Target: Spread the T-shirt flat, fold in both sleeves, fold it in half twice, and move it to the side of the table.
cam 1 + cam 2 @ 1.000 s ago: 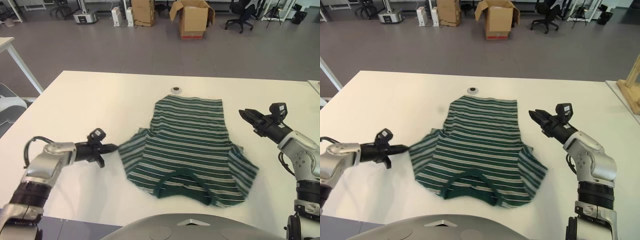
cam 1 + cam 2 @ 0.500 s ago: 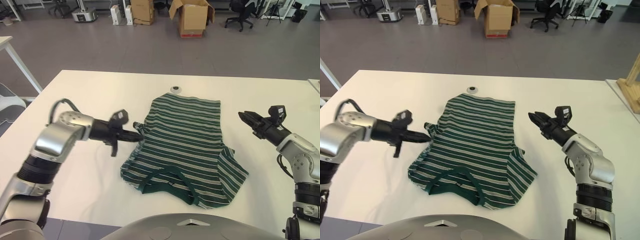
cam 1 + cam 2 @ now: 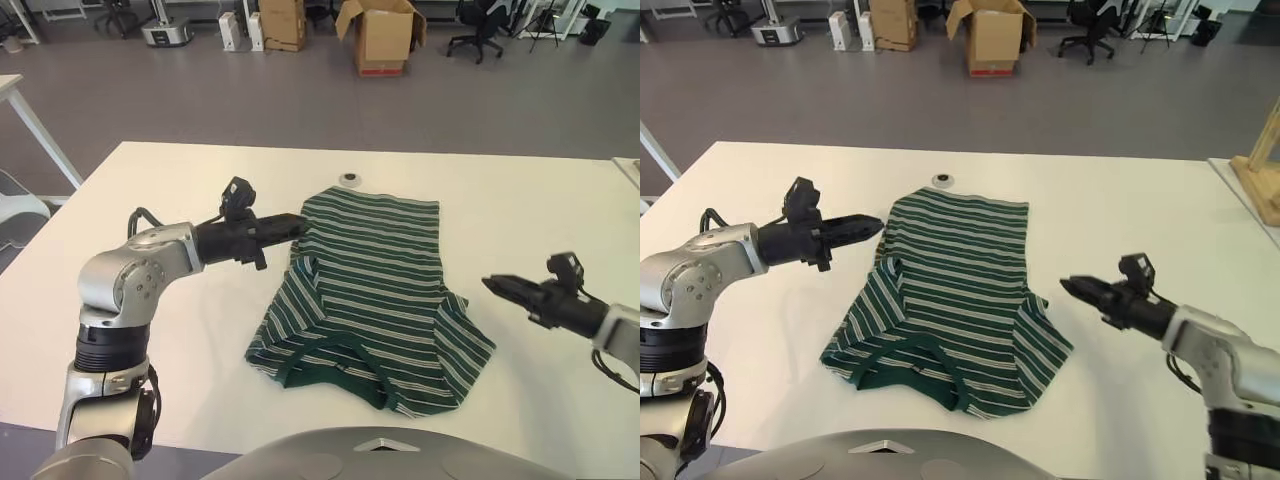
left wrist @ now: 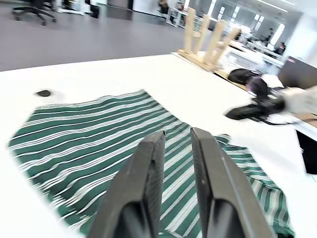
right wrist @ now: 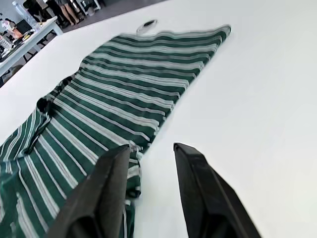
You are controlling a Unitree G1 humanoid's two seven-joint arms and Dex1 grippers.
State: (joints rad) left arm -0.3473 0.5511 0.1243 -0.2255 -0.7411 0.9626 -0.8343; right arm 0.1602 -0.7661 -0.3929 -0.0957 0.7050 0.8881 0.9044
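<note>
While the T-shirt [image 3: 370, 290] lies mid-way across the table [image 3: 150, 200], collar nearest the robot, its right sleeve is bunched. From the head views, a pinch there risks catching the body cloth and dragging the shirt askew. Contact between left gripper [image 3: 297, 222] and the far hem cannot be judged.

Left wrist view: fingers narrowly parted, holding nothing; they mask the folded sleeve.

Right wrist view: right gripper [image 5: 151, 148] spread, empty; collar end cut off.

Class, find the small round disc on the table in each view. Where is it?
Left eye view: disc just beyond the T-shirt hem.
Right eye view: disc in the same place.
Left wrist view: disc beside the hem.
Right wrist view: disc beside the hem.
Shared landmark: the T-shirt hem.
</note>
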